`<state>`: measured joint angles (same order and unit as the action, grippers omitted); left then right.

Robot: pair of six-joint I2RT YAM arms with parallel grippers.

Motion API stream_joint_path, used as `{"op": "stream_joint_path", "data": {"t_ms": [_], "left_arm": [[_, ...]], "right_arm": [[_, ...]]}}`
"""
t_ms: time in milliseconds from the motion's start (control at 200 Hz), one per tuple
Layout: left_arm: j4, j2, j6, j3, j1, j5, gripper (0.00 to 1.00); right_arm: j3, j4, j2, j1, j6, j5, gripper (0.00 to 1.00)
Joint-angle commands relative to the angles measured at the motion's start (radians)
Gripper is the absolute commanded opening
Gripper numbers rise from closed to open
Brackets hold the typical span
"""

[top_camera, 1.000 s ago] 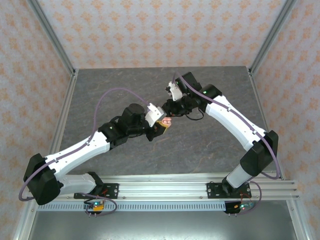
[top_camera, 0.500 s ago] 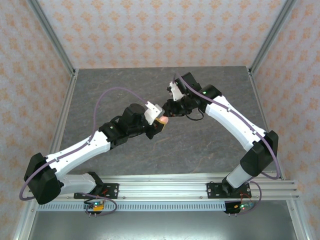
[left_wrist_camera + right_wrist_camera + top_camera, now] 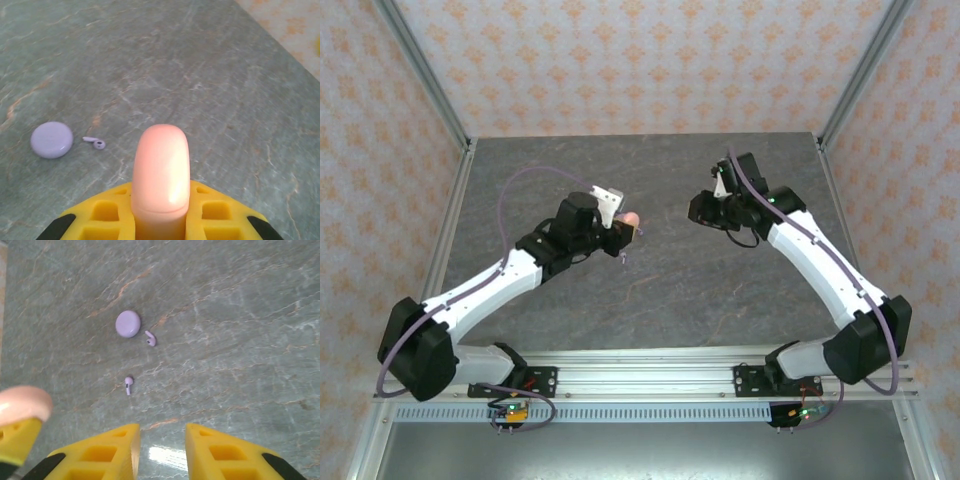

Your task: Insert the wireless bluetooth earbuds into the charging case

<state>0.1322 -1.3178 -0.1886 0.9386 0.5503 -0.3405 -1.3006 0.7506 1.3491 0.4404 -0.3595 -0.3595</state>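
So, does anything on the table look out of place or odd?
A lilac bud lies loose on the table beside the lilac case, which looks shut; a second bud lies apart from both. Nothing looks damaged.

Grey stone-look table (image 3: 720,290), boxed in by papered walls.
Back wall (image 3: 640,60), left wall (image 3: 370,180) and right wall (image 3: 920,180) carry pale paper with a repeating orange floral motif. Bare metal posts (image 3: 425,70) slant up from the table's far corners. Table surface grey-green, veined with lighter and rusty streaks. Slotted aluminium rail (image 3: 650,365) along the near edge; plain grey metal sheet (image 3: 640,450) below it. Light even and soft; one pale glare patch (image 3: 167,455) on the stone.
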Motion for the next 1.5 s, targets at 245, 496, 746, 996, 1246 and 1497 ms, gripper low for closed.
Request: {"op": "stream_joint_path", "data": {"t_ms": [245,496,746,996,1246,1497], "left_arm": [[0.046,-0.149,-0.136,0.121,-0.140,-0.082,0.01],[0.060,-0.258,-0.151,0.184,-0.214,-0.116,0.01],[0.091,-0.376,-0.146,0.269,-0.264,-0.133,0.03],[0.135,-0.508,-0.154,0.366,-0.301,-0.118,0.03],[0.198,-0.673,-0.175,0.487,-0.339,-0.124,0.05],[0.187,-0.768,-0.203,0.533,-0.364,-0.112,0.08]], "right_arm": [[0.135,-0.077,-0.087,-0.016,0.004,0.125,0.31],[0.186,-0.077,-0.118,-0.016,0.021,0.133,0.31],[0.234,-0.074,-0.139,-0.016,0.014,0.122,0.31],[0.253,-0.074,-0.150,-0.017,0.007,0.112,0.31],[0.264,-0.080,-0.153,-0.016,-0.003,0.094,0.31],[0.273,-0.086,-0.154,-0.017,-0.012,0.078,0.31]]}}
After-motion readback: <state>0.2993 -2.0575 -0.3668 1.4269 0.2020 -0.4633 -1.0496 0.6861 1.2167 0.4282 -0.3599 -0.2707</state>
